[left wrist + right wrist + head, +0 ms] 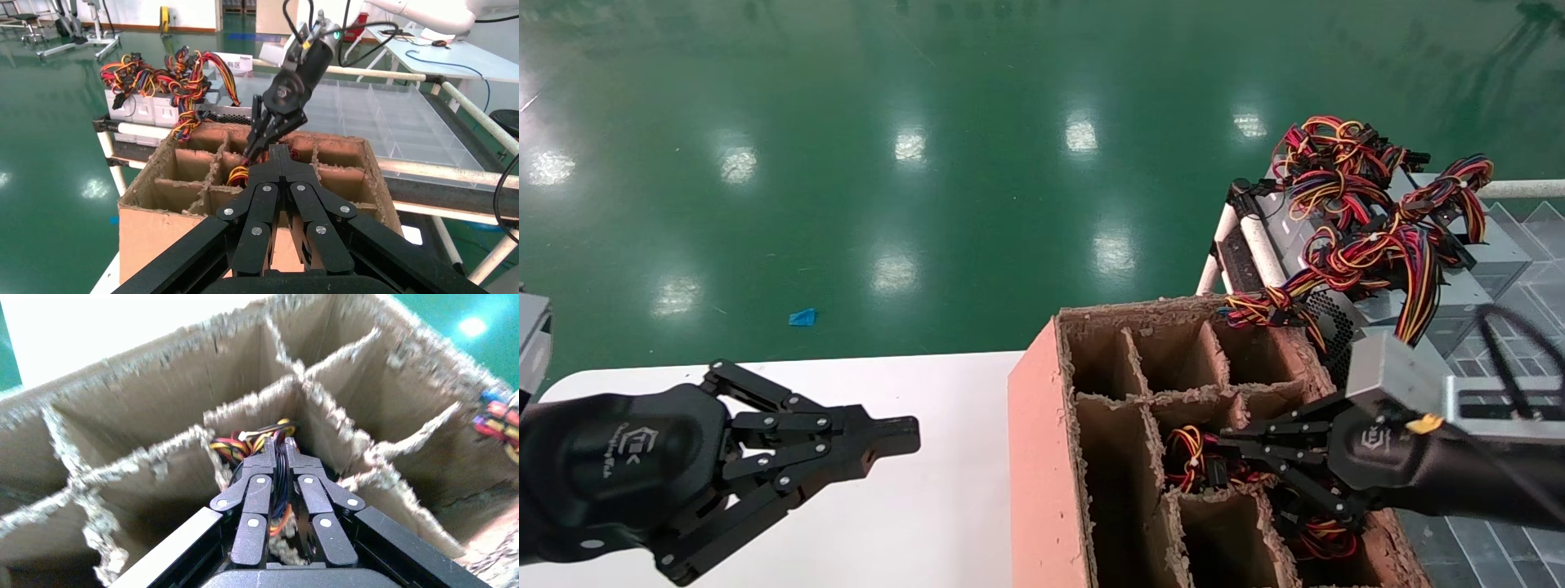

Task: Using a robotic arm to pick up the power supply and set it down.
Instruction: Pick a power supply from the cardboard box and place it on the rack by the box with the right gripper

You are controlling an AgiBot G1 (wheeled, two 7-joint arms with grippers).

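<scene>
From the head, the right gripper (1223, 457) reaches into a middle slot of the brown box (1042, 457). Its jaws pinch the red and yellow wires of the power supply (1197, 461), which sits down inside. The left gripper (903, 437) hovers closed over the white counter (944, 523). The floor (928, 163) is shiny green.

From the left wrist, more supplies (153, 104) sit behind the box.

From the right wrist, the wires (280, 478) run between the closed jaws

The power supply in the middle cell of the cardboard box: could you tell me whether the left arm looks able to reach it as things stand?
Probably not: the left gripper is shut over the white table beside the cardboard box, and the right gripper already occupies that cell, pinching the wires.
</scene>
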